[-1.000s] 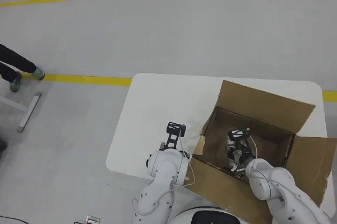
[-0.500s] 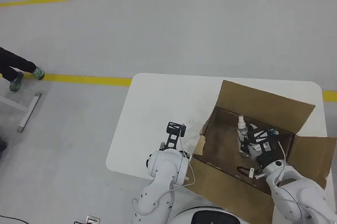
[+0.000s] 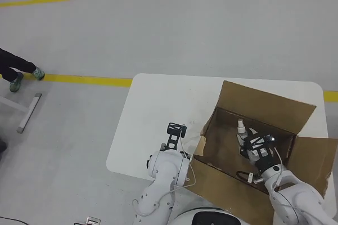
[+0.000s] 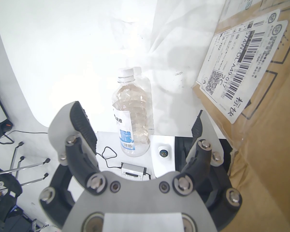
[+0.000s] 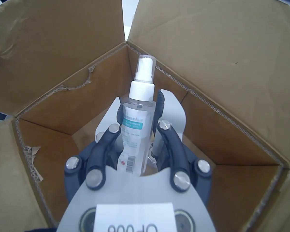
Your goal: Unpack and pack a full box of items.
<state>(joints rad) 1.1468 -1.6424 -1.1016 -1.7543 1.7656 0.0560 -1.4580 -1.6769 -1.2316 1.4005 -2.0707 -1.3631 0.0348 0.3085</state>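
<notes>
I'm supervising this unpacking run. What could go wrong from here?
1. The right gripper is shut on the spray bottle inside the cardboard box. On the way out, the bottle's head may catch a wall or flap.
2. The grip is on smooth clear plastic, so the bottle might slip or tilt.
3. The open left gripper is close to the water bottle on the table and might knock it.

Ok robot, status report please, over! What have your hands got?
Right gripper shut on spray bottle, inside cardboard box. Left gripper open, water bottle ahead on table. Flaps open, nothing blocking.
</notes>
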